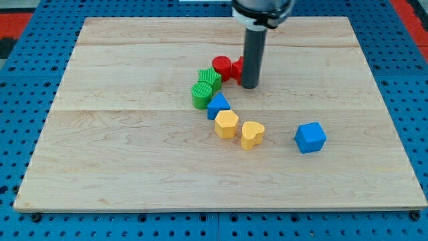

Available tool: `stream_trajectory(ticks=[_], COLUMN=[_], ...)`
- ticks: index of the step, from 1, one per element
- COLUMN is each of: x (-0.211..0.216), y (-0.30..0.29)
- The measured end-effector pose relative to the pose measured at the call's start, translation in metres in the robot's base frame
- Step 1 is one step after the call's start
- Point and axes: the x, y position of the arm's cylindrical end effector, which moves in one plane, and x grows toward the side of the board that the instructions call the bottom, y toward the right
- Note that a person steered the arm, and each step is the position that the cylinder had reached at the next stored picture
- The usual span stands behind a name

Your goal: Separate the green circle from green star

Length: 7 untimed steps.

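The green circle lies near the board's middle, touching the green star just above and to its right. My tip stands to the right of both green blocks, a short gap from the star. It is pressed against a red block that the rod partly hides. A second red block, round, sits left of that one and touches the green star's upper right.
A blue triangular block touches the green circle's lower right. Two yellow blocks lie below it. A blue cube sits alone at the right. The wooden board ends in a blue pegboard surround.
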Motion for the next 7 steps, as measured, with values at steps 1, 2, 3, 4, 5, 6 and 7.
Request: stream_trajectory(ticks=[1, 2, 3, 4, 5, 6, 7], x=[0.000, 0.001, 0.029, 0.048, 0.058, 0.058, 0.061], y=[0.040, 0.047, 0.047, 0.031, 0.021, 0.021, 0.020])
